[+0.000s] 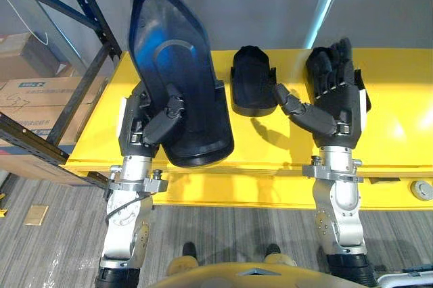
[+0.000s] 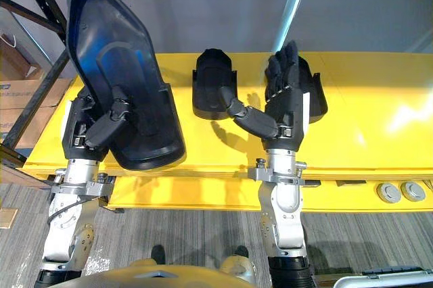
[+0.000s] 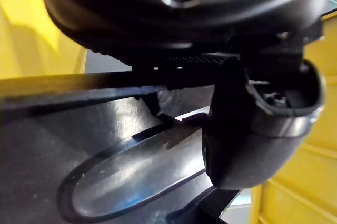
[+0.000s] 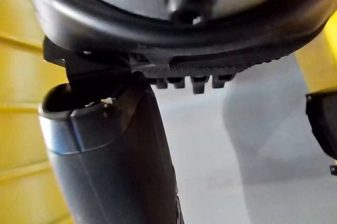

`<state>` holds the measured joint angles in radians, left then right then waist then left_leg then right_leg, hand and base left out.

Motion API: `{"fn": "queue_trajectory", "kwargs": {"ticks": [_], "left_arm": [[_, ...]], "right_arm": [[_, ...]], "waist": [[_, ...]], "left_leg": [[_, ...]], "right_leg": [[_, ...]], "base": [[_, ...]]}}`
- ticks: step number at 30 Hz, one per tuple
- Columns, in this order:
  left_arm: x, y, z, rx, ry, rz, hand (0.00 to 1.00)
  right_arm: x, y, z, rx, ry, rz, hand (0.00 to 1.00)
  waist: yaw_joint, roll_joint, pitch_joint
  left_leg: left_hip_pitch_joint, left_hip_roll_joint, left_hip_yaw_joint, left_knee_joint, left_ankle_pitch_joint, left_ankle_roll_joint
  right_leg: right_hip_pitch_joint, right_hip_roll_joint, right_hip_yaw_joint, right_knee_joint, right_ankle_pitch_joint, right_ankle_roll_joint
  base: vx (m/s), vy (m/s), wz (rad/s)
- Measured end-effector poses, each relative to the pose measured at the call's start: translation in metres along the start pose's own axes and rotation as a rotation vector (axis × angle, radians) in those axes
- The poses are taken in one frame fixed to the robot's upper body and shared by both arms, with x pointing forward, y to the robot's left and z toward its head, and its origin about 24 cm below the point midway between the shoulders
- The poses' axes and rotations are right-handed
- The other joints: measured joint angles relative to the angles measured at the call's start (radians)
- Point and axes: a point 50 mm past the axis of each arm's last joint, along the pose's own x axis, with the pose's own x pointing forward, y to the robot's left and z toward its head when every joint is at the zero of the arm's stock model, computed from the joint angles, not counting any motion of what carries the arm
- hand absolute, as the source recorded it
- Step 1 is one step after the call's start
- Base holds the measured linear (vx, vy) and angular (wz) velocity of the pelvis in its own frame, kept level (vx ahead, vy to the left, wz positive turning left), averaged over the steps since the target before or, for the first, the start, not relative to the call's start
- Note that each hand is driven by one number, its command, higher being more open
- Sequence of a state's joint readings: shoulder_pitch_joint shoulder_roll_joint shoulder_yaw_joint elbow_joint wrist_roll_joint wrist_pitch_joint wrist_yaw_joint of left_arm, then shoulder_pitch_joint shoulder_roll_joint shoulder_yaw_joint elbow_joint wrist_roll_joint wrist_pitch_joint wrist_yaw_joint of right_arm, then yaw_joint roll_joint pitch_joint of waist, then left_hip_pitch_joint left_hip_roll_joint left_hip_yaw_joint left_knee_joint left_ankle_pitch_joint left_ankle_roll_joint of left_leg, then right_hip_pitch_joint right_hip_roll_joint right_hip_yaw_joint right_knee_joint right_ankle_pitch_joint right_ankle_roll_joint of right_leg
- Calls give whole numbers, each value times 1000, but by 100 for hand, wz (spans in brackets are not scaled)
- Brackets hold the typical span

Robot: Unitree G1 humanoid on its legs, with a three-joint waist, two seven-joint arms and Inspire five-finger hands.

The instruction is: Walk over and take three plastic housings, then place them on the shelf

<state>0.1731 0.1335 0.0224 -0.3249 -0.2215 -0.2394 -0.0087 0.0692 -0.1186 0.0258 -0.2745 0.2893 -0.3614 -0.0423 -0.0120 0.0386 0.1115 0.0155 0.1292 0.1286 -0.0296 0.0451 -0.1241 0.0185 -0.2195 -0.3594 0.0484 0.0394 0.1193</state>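
The big dark plastic housing [image 1: 177, 51] was up off the surface, standing nearly upright with its hollow side facing the camera. Its lower end hung over the near edge of the yellow worktop [image 1: 392, 112]. The left hand [image 1: 139, 126] was grasping it from behind, and the thumb was clamped down on the inner face next to a raised oval ridge. The left wrist view showed that thumb pressed flat on the glossy plastic.

A smaller dark housing [image 1: 252, 80] lay flat on the worktop between the two hands. The right hand [image 1: 335, 99] was released above the worktop, its fingers straight and pointing away. Its thumb stuck out toward the smaller housing, with the tip just beside that housing's edge. Another dark housing [image 2: 317, 95] peeked out from behind the right hand, mostly hidden.

Two round metal discs [image 2: 399, 191] sat on the lower yellow shelf, far right. A dark blue rack [image 1: 93, 11] stood at the left end, with cardboard boxes [image 1: 40, 92] behind it. One box carried a small blue label, too small to read. Grey carpeted floor [image 1: 223, 234] lay below.
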Motion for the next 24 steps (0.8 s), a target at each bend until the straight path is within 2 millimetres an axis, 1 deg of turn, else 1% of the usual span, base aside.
{"fn": "queue_trajectory", "kwargs": {"ticks": [2, 3, 5, 6, 7, 8, 11, 13, 14, 16, 18, 21, 24], "left_arm": [[-3, 16, -8, 151, 75, 68, 0], [-5, 22, -10, 176, 91, 85, 0], [-9, 46, -21, 269, 171, 147, 0], [-10, 52, -24, 283, 188, 158, 0], [-10, 62, -28, 299, 216, 178, 0], [-8, 69, -31, 290, 235, 194, 0], [3, 78, -37, 279, 249, 212, 0], [22, 88, -46, 262, 268, 230, 0], [26, 90, -48, 259, 275, 239, 0], [39, 100, -56, 231, 309, 264, 0], [45, 104, -62, 203, 333, 277, 0], [53, 113, -71, 155, 380, 304, 0], [58, 119, -75, 134, 412, 323, 0]], "right_arm": [[1, -1, 1, -4, 0, 16, 100], [1, -1, 1, -2, 0, 22, 100], [2, -4, 1, 8, 10, 36, 100], [2, -4, 0, 12, 14, 37, 100], [2, -4, -1, 20, 24, 41, 100], [2, -4, -5, 32, 40, 42, 100], [2, 0, -19, 36, 101, 60, 100], [2, 9, -30, 11, 164, 130, 100], [2, 11, -30, -4, 171, 151, 100], [6, 16, -30, -17, 175, 218, 100], [14, 16, -26, -31, 147, 237, 100], [27, 16, -18, -57, 98, 261, 100], [31, 14, -13, -64, 75, 256, 100]], "waist": [[6, 6, -4], [5, 8, -5], [6, 18, -12], [6, 20, -13], [7, 22, -14], [8, 22, -14], [10, 25, -15], [8, 35, -19], [9, 38, -18], [3, 48, -16], [0, 50, -16], [-21, 50, -16], [-24, 54, -14]], "left_leg": [[16, 0, -1, -26, 15, -1], [18, 0, -2, -30, 18, -1], [27, -1, -5, -48, 30, 1], [27, -1, -6, -49, 31, 1], [27, -1, -10, -49, 33, 1], [27, 0, -14, -49, 36, 1], [27, -1, -19, -49, 40, 1], [26, 0, -20, -49, 44, 4], [26, 0, -18, -49, 44, 4], [23, 0, -5, -49, 46, 5], [12, 0, 5, -44, 47, 6], [6, -1, 8, -43, 50, 7], [7, -1, 23, -42, 51, 5]], "right_leg": [[4, 1, -2, 1, 0, 0], [4, 1, -2, 1, 0, 0], [4, 2, -5, 3, -1, 0], [5, 2, -6, 4, -2, 1], [5, 2, -7, 6, -5, 2], [4, 2, -8, 12, -10, 0], [-2, -3, -9, 37, -26, -1], [-7, -4, -4, 45, -30, 1], [-11, -4, -1, 49, -30, 1], [-32, -6, 15, 66, -32, -1], [-53, -8, 32, 82, -34, -1], [-85, -16, 46, 134, -59, 3], [-117, -20, 70, 182, -83, 2]], "base": [[0, 0, 0], [-10, -10, 4], [-12, -11, 3], [-19, -12, 4], [-26, -14, 7], [-31, -14, 7], [-40, -13, 6], [-52, -11, 0], [-57, -6, -9], [-53, -2, -15], [-40, -6, -15], [-18, -10, -5], [-13, -33, -15]]}}
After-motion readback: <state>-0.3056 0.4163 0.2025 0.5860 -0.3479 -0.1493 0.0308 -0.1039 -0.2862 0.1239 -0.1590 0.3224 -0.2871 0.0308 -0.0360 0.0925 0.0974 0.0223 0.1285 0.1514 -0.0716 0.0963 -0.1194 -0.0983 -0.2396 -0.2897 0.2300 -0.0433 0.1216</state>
